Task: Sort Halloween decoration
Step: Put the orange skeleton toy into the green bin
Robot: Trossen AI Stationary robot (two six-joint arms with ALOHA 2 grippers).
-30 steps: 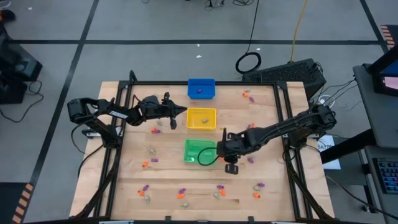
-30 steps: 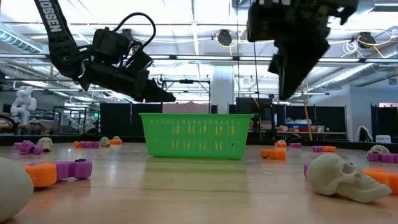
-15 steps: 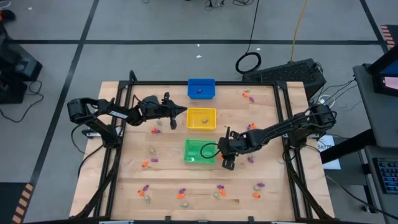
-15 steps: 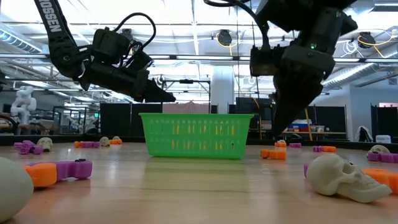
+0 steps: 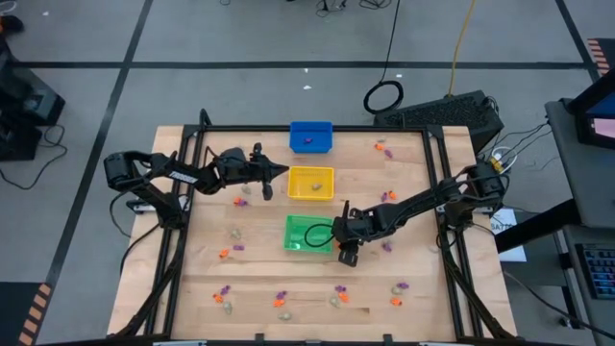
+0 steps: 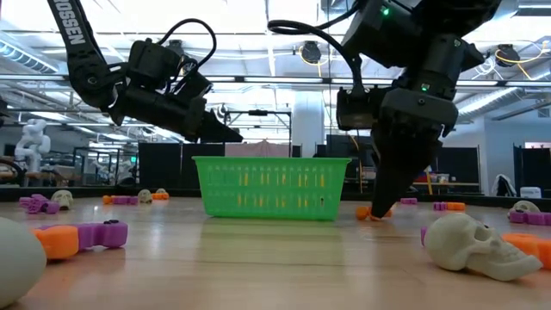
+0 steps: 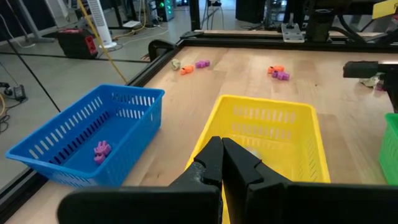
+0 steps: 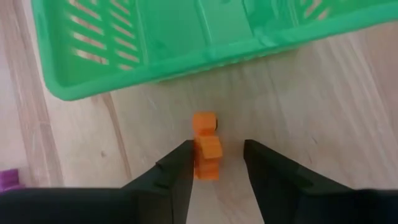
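An orange trinket (image 8: 206, 147) lies flat on the wood just outside the green bin's (image 8: 186, 43) wall. My right gripper (image 8: 217, 149) is open and low over it, pointing down, with one finger on each side of it. In the low view its fingertips (image 6: 379, 207) reach the table beside the green bin (image 6: 271, 187). From above the right gripper (image 5: 338, 231) hides the trinket. My left gripper (image 5: 284, 170) is shut and hovers at the yellow bin's (image 5: 311, 183) left edge; its shut tips (image 7: 222, 163) show in the left wrist view. My right gripper comes at the orange trinket from above, its fingers across the trinket's long side. One finger (image 8: 177, 171) stands right against the trinket's side (image 8: 198, 155), and a gap shows on the other side. Whether that finger touches it, I cannot tell. The trinket lies on the table.
The blue bin (image 5: 310, 136) at the far edge holds a purple trinket (image 7: 101, 149). Orange, purple and pale trinkets lie scattered along the near edge (image 5: 279, 298) and at the far right (image 5: 382, 147). A pale skull (image 6: 473, 245) lies near the low camera. Black rails frame the table.
My right gripper has come down from well above the table to the tabletop and moved a little toward the table's left, closer to the green bin, ending with a finger on each side of the orange trinket. The left arm has kept still.
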